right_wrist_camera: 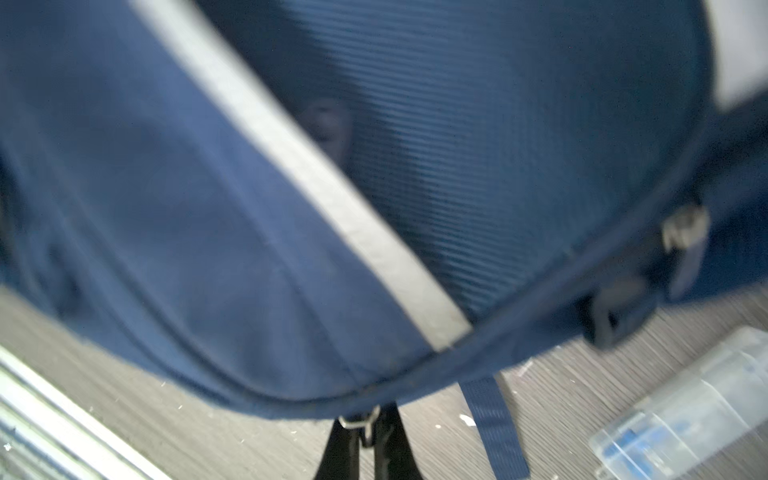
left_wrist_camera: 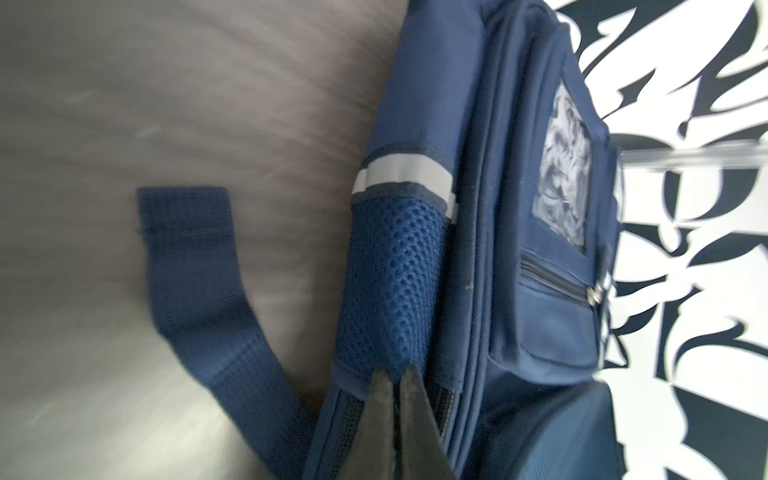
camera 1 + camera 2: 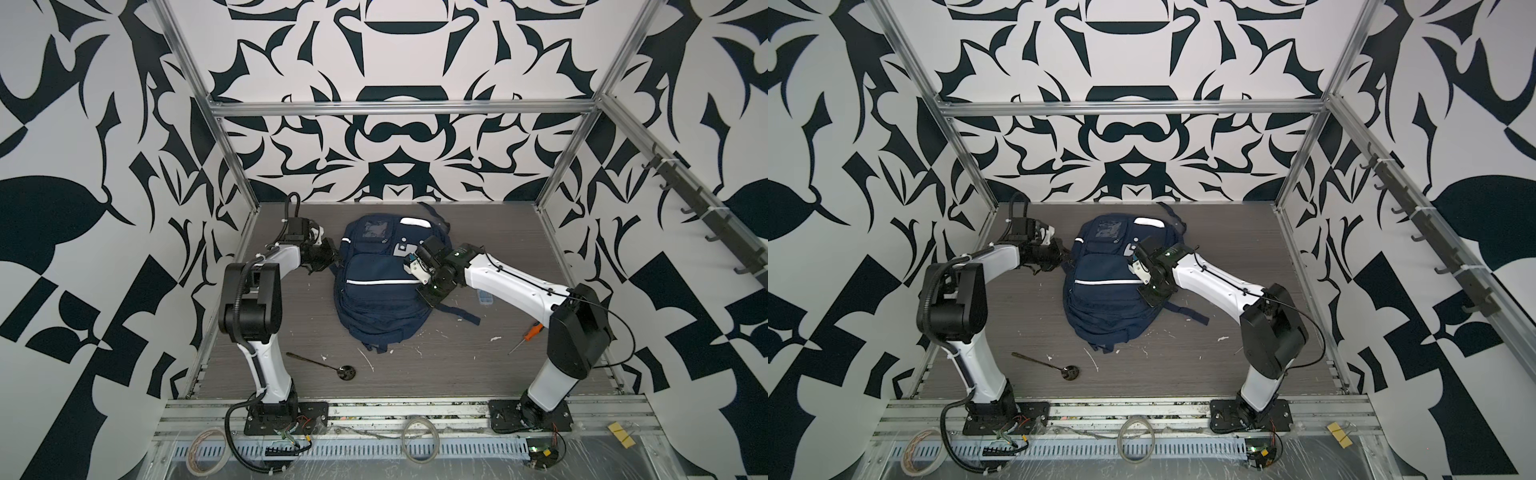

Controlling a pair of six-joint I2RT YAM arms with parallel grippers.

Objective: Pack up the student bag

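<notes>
Left arm [image 3: 282, 254] and right arm [image 3: 511, 282] bend low. Left gripper [image 2: 392, 376] is squeezed together against the flat blue student bag [image 3: 382, 303]; right gripper [image 1: 368, 415] pinches its zip pull [image 1: 356, 420].

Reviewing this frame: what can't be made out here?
Bag contents: every view, fabric covers them.
Left gripper: shut at the mesh pocket; wrist view, fingers hide any pinch.
Right gripper: wrist view blurred; grip on the metal ring unclear.
Clear box contents: right wrist view, blurred, cut by the frame edge.

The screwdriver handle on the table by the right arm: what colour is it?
Orange. The screwdriver shows best in a top view.
</notes>
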